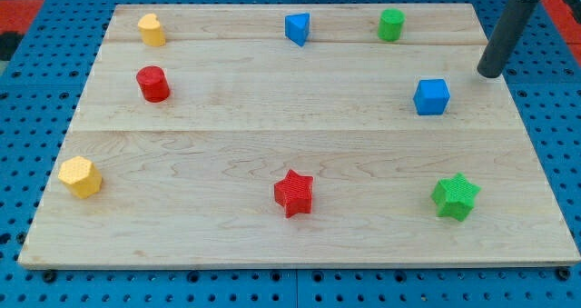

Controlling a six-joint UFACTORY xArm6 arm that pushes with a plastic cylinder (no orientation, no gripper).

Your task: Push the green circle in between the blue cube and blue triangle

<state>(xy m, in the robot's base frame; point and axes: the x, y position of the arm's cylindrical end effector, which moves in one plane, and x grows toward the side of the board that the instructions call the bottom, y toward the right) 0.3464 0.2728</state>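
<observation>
Resting my tip [489, 74] on pale wood, right of blue cube [431, 97], green circle [391, 24] apart

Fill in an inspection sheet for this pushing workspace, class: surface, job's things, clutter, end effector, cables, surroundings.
Surface: wooden board, flat, pale.
Job's things: green circle at the view's top; blue triangle to its left; blue cube below and right of it.
Clutter: yellow heart, red cylinder, yellow hexagonal block, red star, green star.
End effector: my tip right of the blue cube, touching no block.
Cables: nothing seen.
Surroundings: blue perforated base; red strip at top left.
</observation>
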